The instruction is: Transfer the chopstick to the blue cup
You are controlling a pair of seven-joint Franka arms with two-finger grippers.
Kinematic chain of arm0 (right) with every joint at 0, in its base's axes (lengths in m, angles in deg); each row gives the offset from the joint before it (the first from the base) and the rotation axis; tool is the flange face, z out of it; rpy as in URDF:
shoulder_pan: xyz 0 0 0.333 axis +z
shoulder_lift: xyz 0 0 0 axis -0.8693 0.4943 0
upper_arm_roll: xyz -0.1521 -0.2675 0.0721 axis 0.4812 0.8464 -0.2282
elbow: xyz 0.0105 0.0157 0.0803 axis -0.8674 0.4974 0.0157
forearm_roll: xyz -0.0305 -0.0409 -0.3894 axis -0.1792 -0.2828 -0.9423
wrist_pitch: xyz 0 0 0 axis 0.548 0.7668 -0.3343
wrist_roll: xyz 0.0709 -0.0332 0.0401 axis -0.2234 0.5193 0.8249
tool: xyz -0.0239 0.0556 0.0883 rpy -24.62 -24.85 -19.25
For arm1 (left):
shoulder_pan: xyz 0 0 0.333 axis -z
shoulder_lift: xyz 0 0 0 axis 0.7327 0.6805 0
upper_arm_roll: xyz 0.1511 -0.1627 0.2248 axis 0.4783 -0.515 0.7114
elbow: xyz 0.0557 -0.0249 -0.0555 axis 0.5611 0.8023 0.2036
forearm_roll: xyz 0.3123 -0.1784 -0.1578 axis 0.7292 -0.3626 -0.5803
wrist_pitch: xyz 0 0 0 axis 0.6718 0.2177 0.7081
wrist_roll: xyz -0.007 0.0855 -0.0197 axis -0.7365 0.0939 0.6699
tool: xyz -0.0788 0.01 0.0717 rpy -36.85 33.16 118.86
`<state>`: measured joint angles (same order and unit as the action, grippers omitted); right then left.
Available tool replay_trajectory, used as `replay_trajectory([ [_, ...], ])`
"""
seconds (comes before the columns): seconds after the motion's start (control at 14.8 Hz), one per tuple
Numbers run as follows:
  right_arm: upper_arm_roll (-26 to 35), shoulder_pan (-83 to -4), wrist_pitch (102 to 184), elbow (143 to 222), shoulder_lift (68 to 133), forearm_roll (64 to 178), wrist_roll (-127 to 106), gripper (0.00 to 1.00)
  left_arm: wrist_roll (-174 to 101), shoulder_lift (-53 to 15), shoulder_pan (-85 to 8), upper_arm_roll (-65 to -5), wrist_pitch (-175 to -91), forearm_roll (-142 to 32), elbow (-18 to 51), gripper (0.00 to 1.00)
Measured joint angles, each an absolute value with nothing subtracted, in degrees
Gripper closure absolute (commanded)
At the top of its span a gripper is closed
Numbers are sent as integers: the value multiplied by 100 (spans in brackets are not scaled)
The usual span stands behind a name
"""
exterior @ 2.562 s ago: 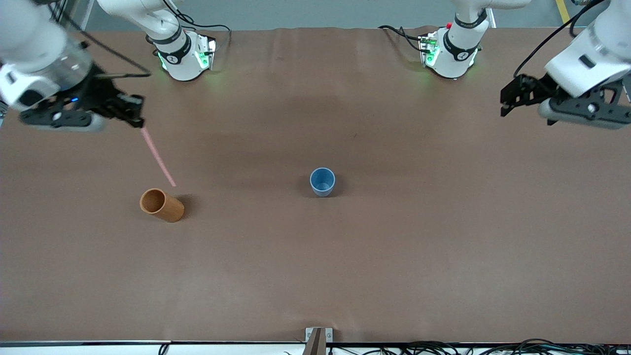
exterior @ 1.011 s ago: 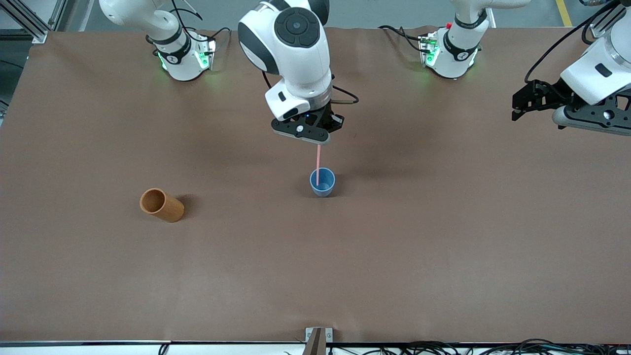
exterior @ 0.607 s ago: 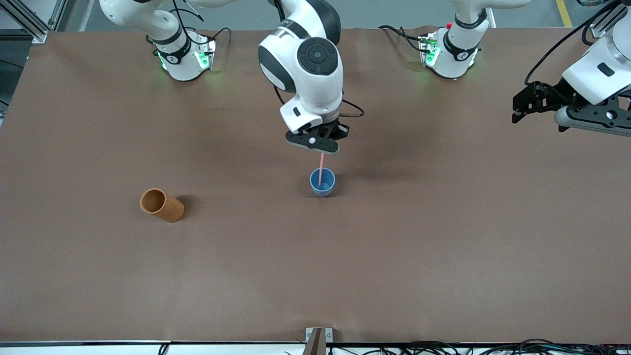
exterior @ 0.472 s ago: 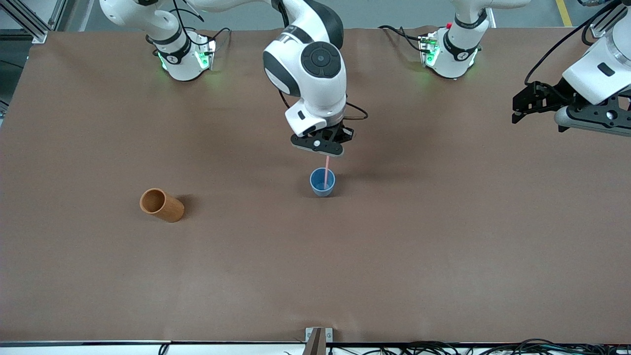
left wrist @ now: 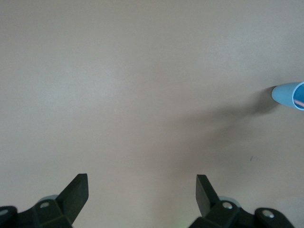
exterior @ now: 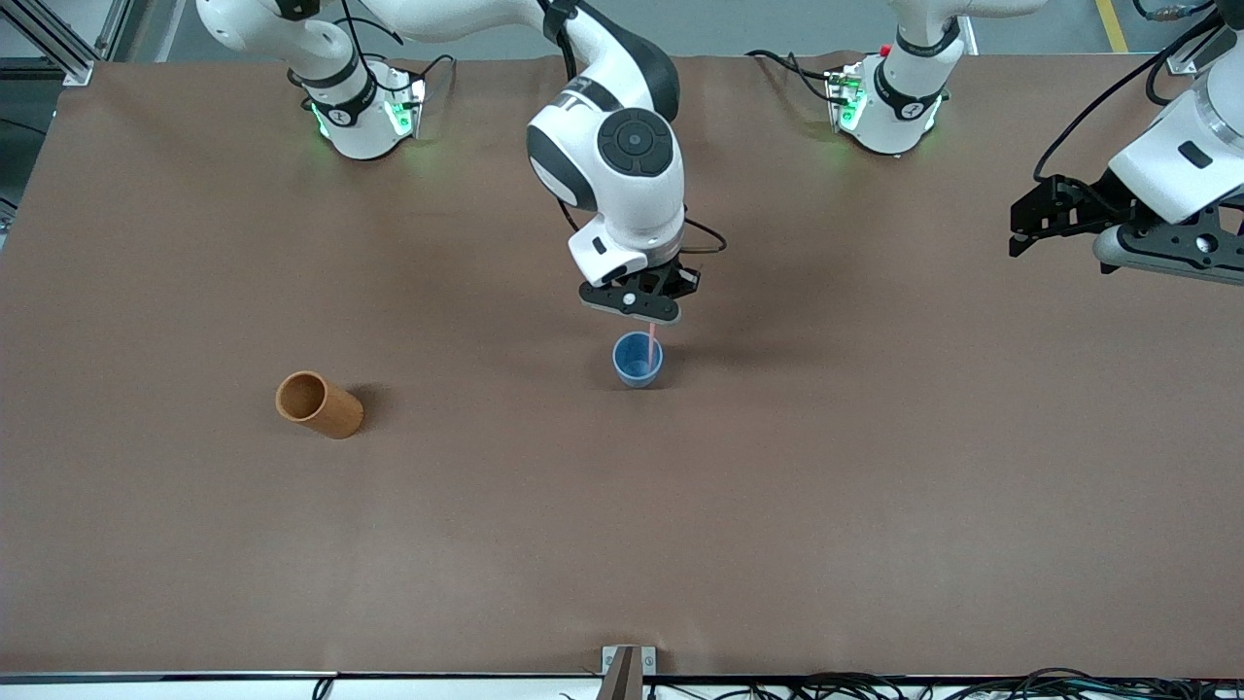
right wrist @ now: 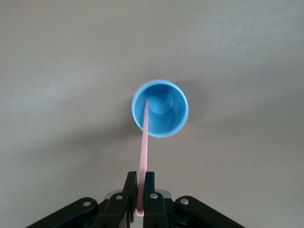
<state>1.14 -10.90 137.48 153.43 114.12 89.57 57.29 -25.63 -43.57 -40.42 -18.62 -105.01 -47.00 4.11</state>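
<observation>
Right claw [right wrist: 141, 190]: pinching chopstick [right wrist: 144, 137] at upper end, lower tip dipping inside blue cup [right wrist: 160, 108] directly beneath. Chopstick: light, stiff, slim, likely slippery; gripping near the top suiting. Left claw [left wrist: 141, 192]: spread, waiting over bare counter [exterior: 875, 486].

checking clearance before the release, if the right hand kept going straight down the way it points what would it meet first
Most likely the blue cup. The right hand, shut on the chopstick, points down at the cup's open mouth, with the stick's lower end already inside. Going on, the stick would probably touch the cup's inside first, though depth is unclear.
</observation>
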Motion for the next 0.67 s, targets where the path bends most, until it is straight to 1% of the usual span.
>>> replay_trajectory([
  [0.07,133,-1092,13753,15331,11411,8956,5727,17,-2563,-4350,-4042,-1862,-10501,-4700,406,0],
  [0.2,171,-1100,13764,15304,11399,8956,5721,3,-2558,-4350,-4043,-1862,-10501,-4700,406,0],
  [0.27,189,-1112,13770,15290,11379,8954,5714,0,-2558,-4350,-4049,-1862,-10500,-4700,406,0],
  [0.47,252,-1288,13769,15202,11131,8945,5571,0,-2554,-4349,-4086,-1860,-10499,-4700,408,0],
  [0.67,286,-1780,13259,15160,10539,8930,5016,0,-2554,-4349,-4099,-1859,-10499,-4700,408,0],
])
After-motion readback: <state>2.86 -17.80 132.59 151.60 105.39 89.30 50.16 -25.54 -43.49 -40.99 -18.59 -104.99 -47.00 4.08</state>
